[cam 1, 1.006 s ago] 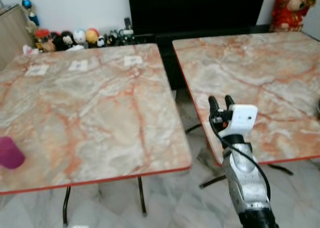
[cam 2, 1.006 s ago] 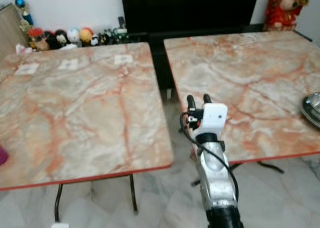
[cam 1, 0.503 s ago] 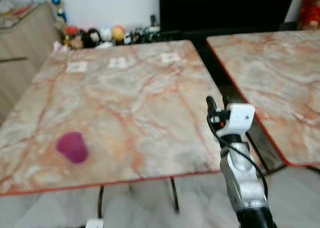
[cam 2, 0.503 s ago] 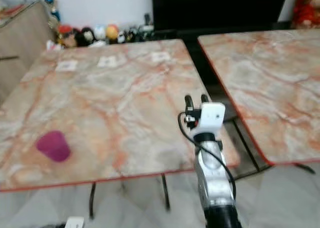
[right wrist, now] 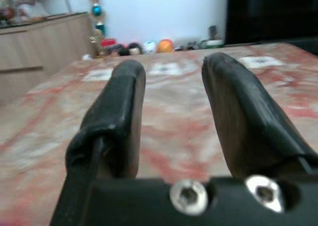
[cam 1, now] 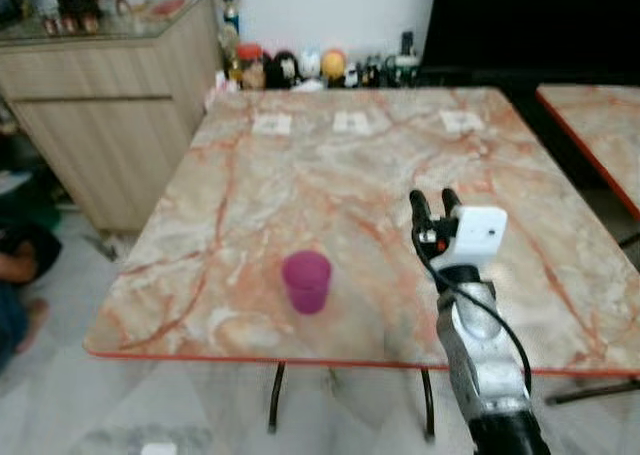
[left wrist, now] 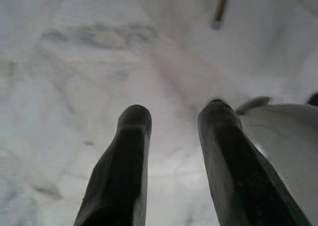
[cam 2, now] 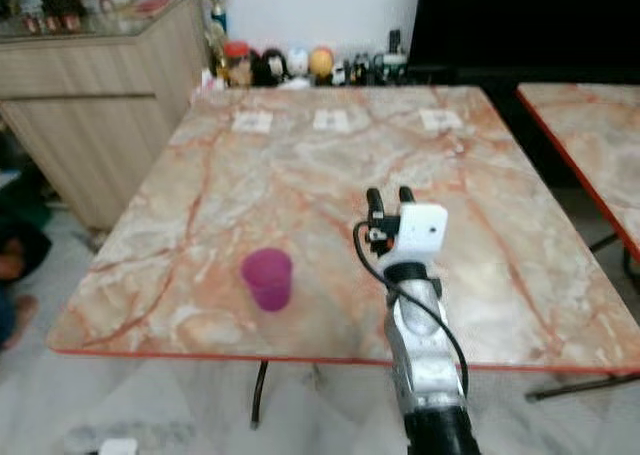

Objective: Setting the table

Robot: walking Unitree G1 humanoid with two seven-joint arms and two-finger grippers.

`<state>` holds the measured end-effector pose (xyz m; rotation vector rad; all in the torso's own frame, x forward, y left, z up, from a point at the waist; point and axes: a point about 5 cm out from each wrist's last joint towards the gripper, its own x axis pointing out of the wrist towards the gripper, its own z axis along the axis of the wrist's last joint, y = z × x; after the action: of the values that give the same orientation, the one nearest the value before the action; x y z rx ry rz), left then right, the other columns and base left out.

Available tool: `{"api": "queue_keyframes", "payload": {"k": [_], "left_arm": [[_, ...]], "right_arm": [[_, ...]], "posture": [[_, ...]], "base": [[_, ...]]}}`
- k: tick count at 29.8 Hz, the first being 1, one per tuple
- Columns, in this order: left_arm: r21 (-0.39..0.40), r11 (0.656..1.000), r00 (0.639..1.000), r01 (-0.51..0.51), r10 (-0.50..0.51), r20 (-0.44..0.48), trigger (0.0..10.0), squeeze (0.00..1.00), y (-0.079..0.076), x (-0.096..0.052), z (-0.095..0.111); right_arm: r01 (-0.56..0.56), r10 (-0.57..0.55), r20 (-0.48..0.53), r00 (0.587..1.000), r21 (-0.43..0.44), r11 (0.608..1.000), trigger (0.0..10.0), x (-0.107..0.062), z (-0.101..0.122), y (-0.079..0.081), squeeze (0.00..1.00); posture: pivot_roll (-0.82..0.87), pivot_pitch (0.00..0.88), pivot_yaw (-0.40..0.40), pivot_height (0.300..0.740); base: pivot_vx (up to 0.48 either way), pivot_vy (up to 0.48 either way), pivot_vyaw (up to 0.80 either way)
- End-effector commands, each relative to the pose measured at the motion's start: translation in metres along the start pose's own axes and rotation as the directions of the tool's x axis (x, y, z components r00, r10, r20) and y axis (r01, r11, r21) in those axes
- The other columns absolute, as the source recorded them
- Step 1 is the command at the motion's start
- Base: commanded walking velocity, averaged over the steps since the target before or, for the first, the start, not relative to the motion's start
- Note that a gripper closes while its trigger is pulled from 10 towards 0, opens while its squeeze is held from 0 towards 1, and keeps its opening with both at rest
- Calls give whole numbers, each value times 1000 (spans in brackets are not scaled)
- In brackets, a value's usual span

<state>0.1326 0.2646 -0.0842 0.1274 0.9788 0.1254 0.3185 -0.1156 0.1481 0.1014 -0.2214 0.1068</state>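
A purple cup (cam 1: 306,280) stands upright near the front edge of a marble table (cam 1: 330,175) with a red rim. My right gripper (cam 1: 432,200) is raised over the table's front right part, to the right of the cup and apart from it. Its fingers are open with nothing between them; in the right wrist view the right gripper (right wrist: 171,64) looks along the tabletop. My left gripper (left wrist: 175,111) hangs over the pale marble floor, open and holding nothing.
Three white cards (cam 1: 350,122) lie at the table's far side, before a row of small figurines (cam 1: 300,67). A wooden cabinet (cam 1: 110,125) stands at the left. A second marble table (cam 1: 600,115) is at the right. A person's limbs (cam 1: 15,275) show on the floor, far left.
The whole view has swung left: the cup now sits near the middle and the second table has slid to the right edge. My right arm keeps its raised, open pose.
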Motion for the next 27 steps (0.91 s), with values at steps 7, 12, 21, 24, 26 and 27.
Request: {"api": "queue_keyframes", "payload": {"k": [7,12,21,24,26,27], "left_arm": [[-23,1000,1000,10,-9,3,10000,0,0,0,-1],[-6,999,999,32,-32,13,10000,0,-26,7,13],[2,999,998,52,-52,24,10000,0,-46,10,21],[3,999,998,52,-52,25,10000,0,-46,10,21],[2,999,998,50,-50,27,10000,0,-46,10,22],[1,999,998,49,-49,29,10000,0,-45,10,22]], "right_arm": [[-13,13,29,1000,-3,1000,10000,2,6,-1,0],[-14,14,32,999,1,1000,10000,2,7,0,0],[-6,6,38,999,8,1000,10000,3,7,-1,0],[1,-2,45,999,20,1000,10000,3,8,-3,0],[4,-6,51,999,21,1000,10000,3,10,-4,0],[6,-7,53,999,19,1000,10000,3,11,-4,0]], "posture": [[-80,0,31,740],[-79,0,33,740],[-72,0,35,740],[-73,0,35,740],[-73,0,32,740],[-73,0,32,740]], "base": [[0,0,484],[0,0,800],[0,0,643],[0,0,0],[0,0,0],[0,0,0]]}}
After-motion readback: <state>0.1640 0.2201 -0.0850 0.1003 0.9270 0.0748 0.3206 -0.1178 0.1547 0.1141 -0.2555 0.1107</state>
